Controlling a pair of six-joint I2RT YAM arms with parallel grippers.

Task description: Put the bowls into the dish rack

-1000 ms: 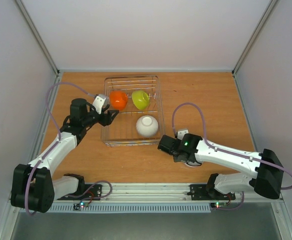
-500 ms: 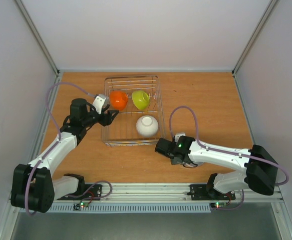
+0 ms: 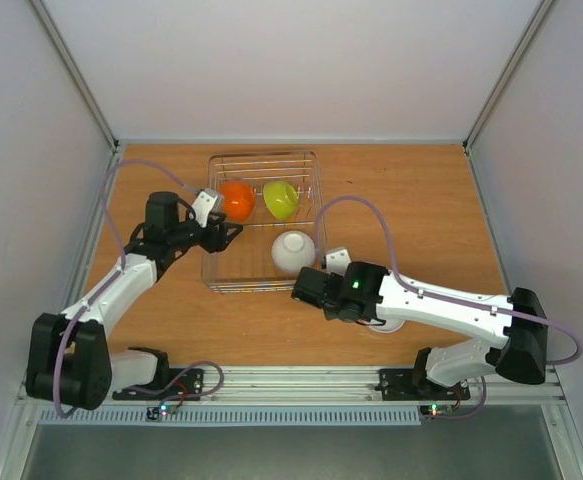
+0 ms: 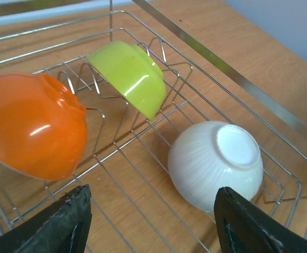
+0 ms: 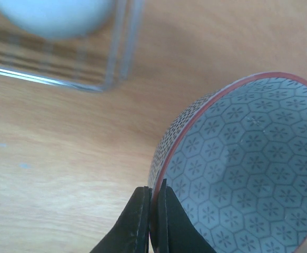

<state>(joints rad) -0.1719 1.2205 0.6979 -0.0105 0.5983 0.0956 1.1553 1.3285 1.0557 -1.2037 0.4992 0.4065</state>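
Seen from above, the dish rack [image 3: 263, 156] sits on the counter [image 3: 421, 200] toward the far edge, roughly midway between the left and right edges. The orange bowl [image 3: 236, 200] and lime green bowl [image 3: 281, 199] lean side by side at its far end, and a white bowl [image 3: 293, 251] lies in its near right corner. The left arm bends in from the near left corner, with the left end effector [image 3: 227, 233] at the rack's left wall. The right arm stretches low along the near edge, with the right end effector [image 3: 303, 288] just outside the rack's near right corner. A pale round rim [image 3: 388, 326] peeks from under its forearm. At the left wrist, the left end effector [image 4: 148, 221] is spread wide and empty over the wires, and the white bowl [image 4: 216, 163] is upside down. At the right wrist, the fingers [image 5: 140, 221] are nearly closed, pinching the red-edged rim of the grey bowl [image 5: 243, 174], which is patterned with hexagons. Whether it touches the counter cannot be told.
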